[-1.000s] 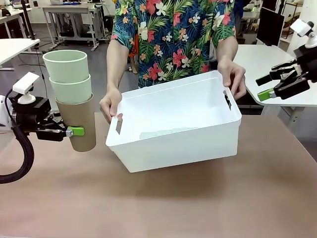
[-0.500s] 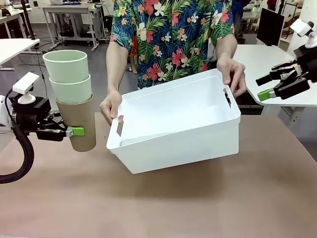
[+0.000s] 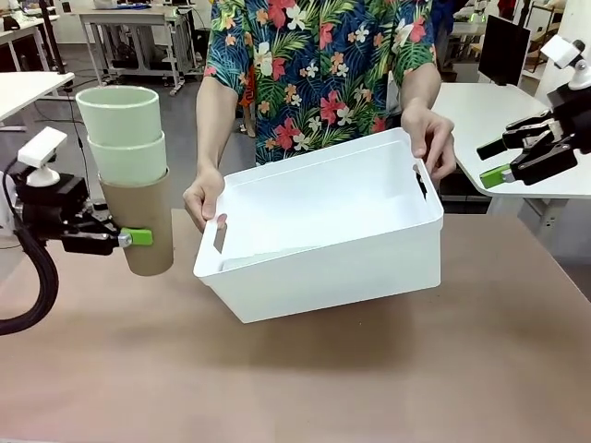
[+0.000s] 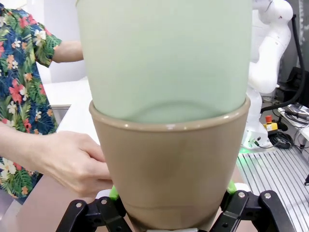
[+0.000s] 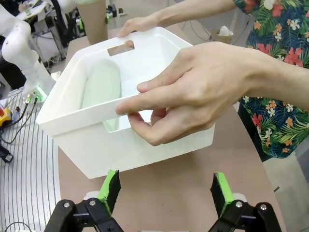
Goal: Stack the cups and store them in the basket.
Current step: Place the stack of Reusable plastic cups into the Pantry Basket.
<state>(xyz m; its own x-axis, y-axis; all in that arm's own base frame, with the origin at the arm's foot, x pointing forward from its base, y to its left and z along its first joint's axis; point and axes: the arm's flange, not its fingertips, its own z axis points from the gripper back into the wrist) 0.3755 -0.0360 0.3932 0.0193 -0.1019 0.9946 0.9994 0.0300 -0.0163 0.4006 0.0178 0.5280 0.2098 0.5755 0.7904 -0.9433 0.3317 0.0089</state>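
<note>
The left gripper (image 3: 129, 238) was clamped on the tan cup (image 3: 138, 220), which carried two mint cups (image 3: 123, 129) nested in it, held upright above the table's (image 3: 305, 378) left edge. The person's hands (image 3: 205, 196) held the white basket (image 3: 323, 242) tilted by both ends over the table's middle; a mint cup (image 5: 101, 87) lay inside. The right gripper (image 3: 517, 159) hung with jaws apart, holding nothing, off the far right corner.

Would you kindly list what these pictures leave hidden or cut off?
- Front view: the basket tilts toward the camera, but its near wall hides most of its floor and contents.
- Right wrist view: a mint shape lies in the basket; the person's hand and the rim hide how many cups it is.
- Left wrist view: the tan cup hides the left gripper's pad contact; the mint cup's top is cropped.
</note>
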